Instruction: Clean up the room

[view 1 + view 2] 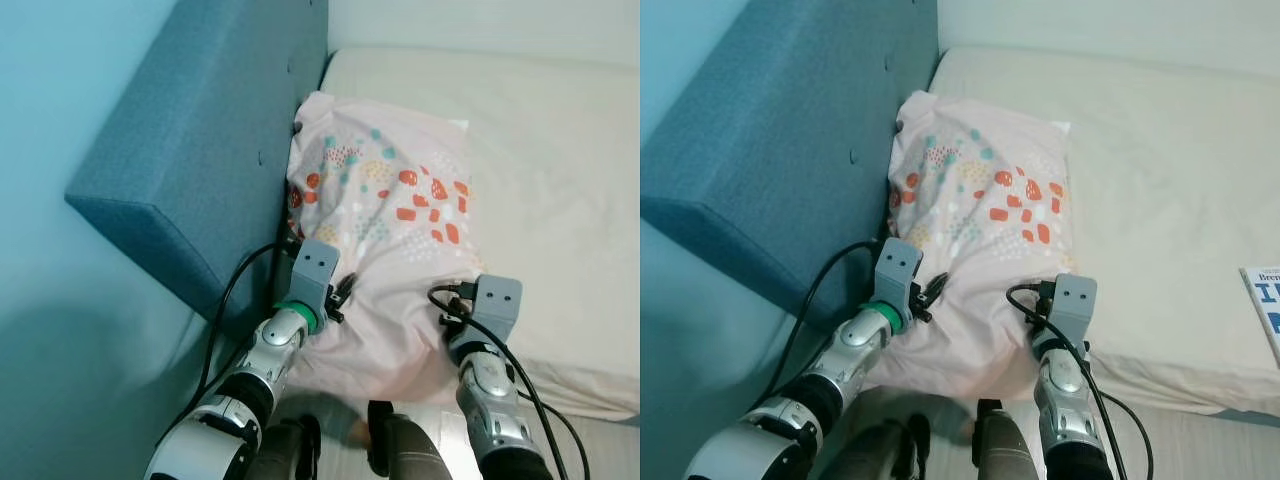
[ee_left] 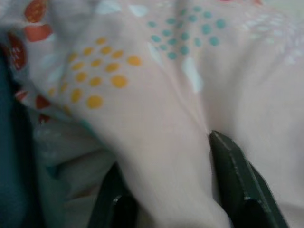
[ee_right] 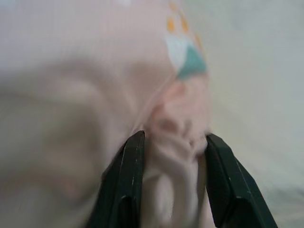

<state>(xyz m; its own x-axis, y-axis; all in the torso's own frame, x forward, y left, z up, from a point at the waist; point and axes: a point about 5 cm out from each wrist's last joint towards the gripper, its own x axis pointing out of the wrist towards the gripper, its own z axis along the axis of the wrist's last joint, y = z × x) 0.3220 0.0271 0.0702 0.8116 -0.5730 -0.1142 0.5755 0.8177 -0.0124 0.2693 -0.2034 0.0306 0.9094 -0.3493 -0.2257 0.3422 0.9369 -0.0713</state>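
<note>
Your pillow (image 1: 385, 230), pale pink with orange, teal and yellow dots, lies at the head of the bed (image 1: 560, 180), its far end toward twelve o'clock and its left edge pressed against the blue padded headboard (image 1: 200, 150) at nine o'clock. Both of your arms reach onto its near end. Your left hand (image 2: 171, 190) sits at about seven o'clock on the pillow, just beside the headboard; the left wrist view shows a thick fold of the pink fabric bunched between its two black fingers (image 2: 237, 180), so it is gripping the pillow. Your right hand (image 3: 171, 180) is at about five o'clock on the pillow's near right corner, and the right wrist view shows a crumpled wad of the same fabric pinched between its fingers (image 3: 130, 171), so it too is clamped on the pillow. The cream sheet stretches away to three o'clock, where the corner of a book (image 1: 1265, 300) with blue lettering lies on the bed, well apart from the pillow.
</note>
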